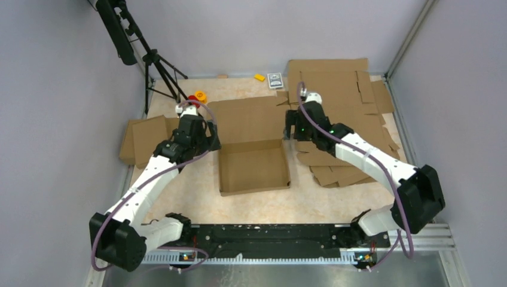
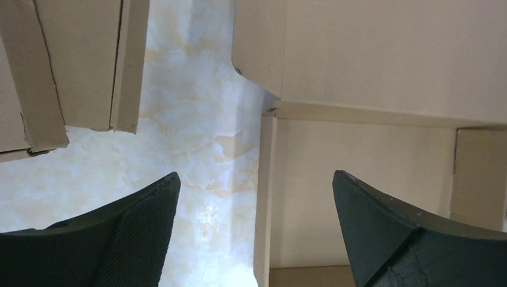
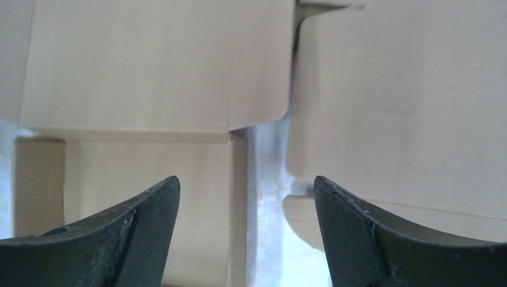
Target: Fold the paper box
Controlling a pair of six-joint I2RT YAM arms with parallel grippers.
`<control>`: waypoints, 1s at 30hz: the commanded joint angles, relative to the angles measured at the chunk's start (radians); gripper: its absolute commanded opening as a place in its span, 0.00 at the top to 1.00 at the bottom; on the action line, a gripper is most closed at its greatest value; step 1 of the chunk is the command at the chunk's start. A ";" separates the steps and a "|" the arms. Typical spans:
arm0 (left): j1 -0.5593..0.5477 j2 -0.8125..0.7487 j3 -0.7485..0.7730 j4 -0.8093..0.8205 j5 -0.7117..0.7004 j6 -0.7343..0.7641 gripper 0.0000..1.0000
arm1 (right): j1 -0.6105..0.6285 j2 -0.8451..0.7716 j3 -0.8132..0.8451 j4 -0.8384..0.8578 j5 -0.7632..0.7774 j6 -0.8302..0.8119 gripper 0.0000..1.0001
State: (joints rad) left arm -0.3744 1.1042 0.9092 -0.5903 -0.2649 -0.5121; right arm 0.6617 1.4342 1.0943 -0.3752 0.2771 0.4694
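Observation:
The paper box (image 1: 254,164) is a shallow brown carton in the middle of the table, with its lid panel (image 1: 248,119) lying flat behind it. My left gripper (image 1: 206,136) hangs open over the box's far left corner; in the left wrist view the left wall edge (image 2: 266,197) runs between the fingers (image 2: 143,233). My right gripper (image 1: 293,128) hangs open over the far right corner; in the right wrist view the right wall edge (image 3: 238,203) lies between the fingers (image 3: 359,233). Neither gripper holds anything.
A pile of slotted brown sheets (image 1: 347,101) lies right of the box, close under the right arm. Smaller cardboard pieces (image 1: 143,139) lie at the left. A tripod (image 1: 152,66), an orange object (image 1: 199,95), a yellow piece (image 1: 259,77) and a small card (image 1: 275,79) sit at the back.

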 commanded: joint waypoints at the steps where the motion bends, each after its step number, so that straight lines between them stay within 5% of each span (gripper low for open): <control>1: 0.108 -0.003 0.055 0.053 0.135 -0.010 0.02 | -0.105 -0.093 0.059 0.023 -0.111 0.024 0.16; 7: 0.335 -0.010 -0.011 0.233 0.355 -0.082 0.02 | -0.250 -0.016 0.123 0.054 -0.303 0.054 0.12; 11: 0.390 0.112 0.032 0.291 0.444 -0.082 0.01 | -0.312 0.095 0.181 0.087 -0.421 0.051 0.12; 22: 0.381 0.528 0.301 0.247 0.573 -0.061 0.15 | -0.362 0.413 0.391 0.140 -0.490 0.036 0.17; 30: 0.333 0.662 0.455 0.149 0.470 -0.008 0.24 | -0.361 0.572 0.493 0.128 -0.479 0.074 0.20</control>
State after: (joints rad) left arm -0.0223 1.7420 1.2804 -0.4004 0.2630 -0.5644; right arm 0.3027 1.9625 1.5299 -0.2726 -0.1898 0.5243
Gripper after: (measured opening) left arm 0.788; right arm 0.806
